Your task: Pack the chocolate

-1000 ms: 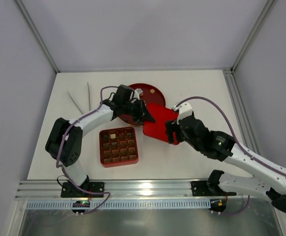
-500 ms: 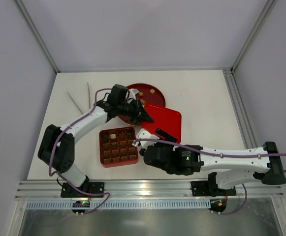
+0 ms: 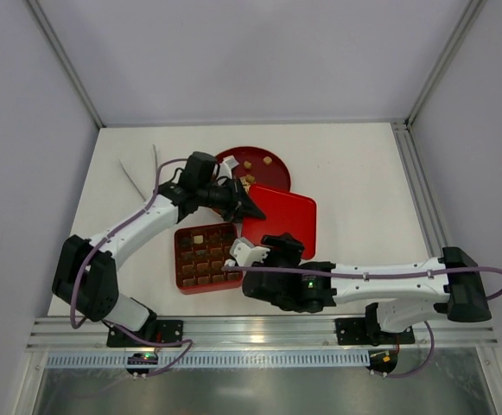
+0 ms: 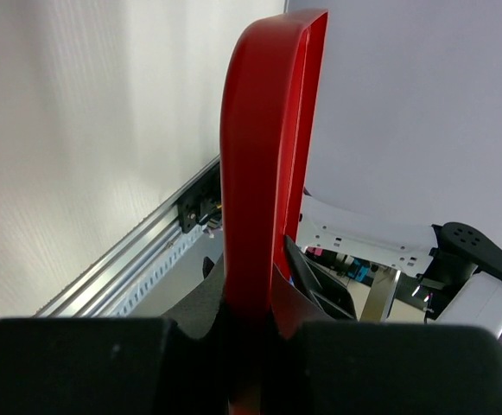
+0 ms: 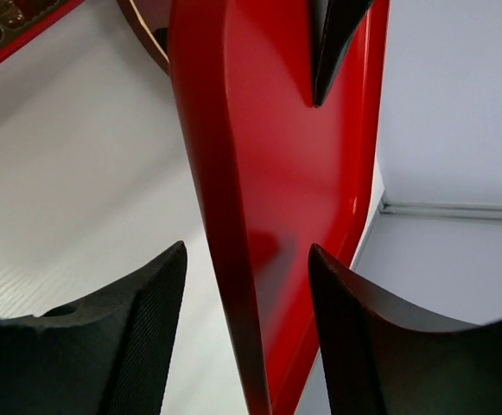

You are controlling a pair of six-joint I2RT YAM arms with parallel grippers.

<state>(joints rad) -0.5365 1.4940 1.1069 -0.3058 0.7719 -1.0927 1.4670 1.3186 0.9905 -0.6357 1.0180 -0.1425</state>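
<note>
Handover in progress: the left gripper (image 4: 255,339) is clamped on one edge of the flat red square plastic lid (image 3: 287,212), apparently steadying it clear of the white table (image 3: 354,173) so the other arm can take hold. The right gripper (image 5: 246,290) straddles the adjacent rim, jaws apart and not yet touching. Brown and cream chocolate pieces (image 3: 198,238) sit in the square red gridded tray (image 3: 180,259) beside the lid, a few more on the round dark-red plate (image 3: 233,156) behind, likely awaiting covering

right arm (image 3: 380,278) swept round to the near side, right fingers (image 5: 138,303) now astride the red lid (image 3: 287,216), closing in
</note>
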